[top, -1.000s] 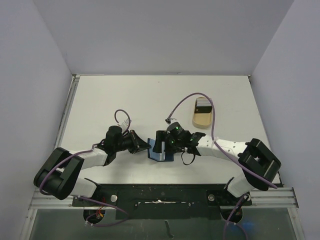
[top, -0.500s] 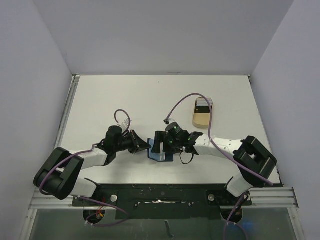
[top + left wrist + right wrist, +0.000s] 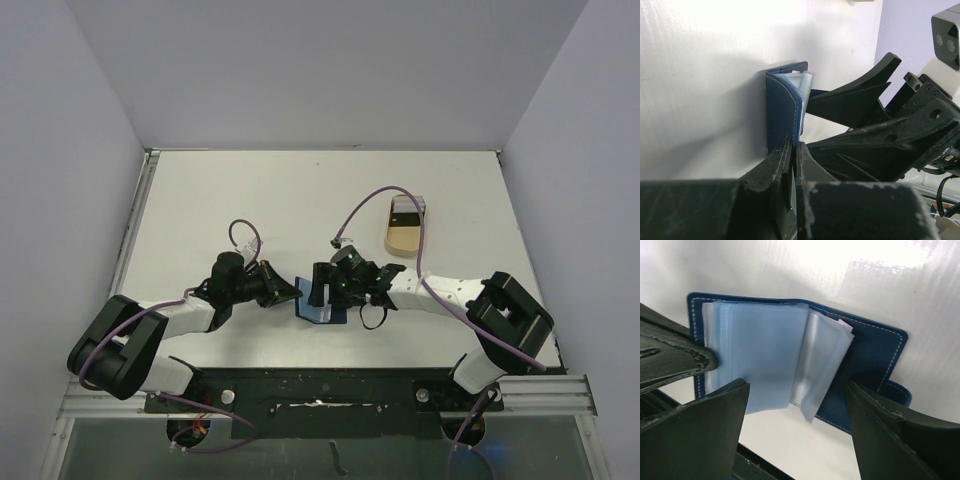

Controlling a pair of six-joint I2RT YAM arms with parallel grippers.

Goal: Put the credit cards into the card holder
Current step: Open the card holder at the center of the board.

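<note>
The card holder [image 3: 322, 308] is a navy-blue wallet lying open near the table's front, with clear plastic sleeves [image 3: 765, 352] fanned up from its cover [image 3: 875, 355]. My left gripper [image 3: 291, 294] is shut on the wallet's left cover edge [image 3: 782, 105] and pins it. My right gripper [image 3: 325, 290] is open and empty, its fingers [image 3: 715, 425] straddling the sleeves from above. The credit cards [image 3: 405, 213], one black and one pale, lie at the far end of the tan oval dish [image 3: 405, 238], away from both grippers.
The tan dish sits to the right of the middle of the white table [image 3: 250, 200]. A purple cable [image 3: 370, 200] loops over the right arm near the dish. Grey walls close in the left, right and back sides.
The right arm's elbow and forearm have shifted slightly left while its gripper stays over the wallet. The left arm and the wallet have not moved.
</note>
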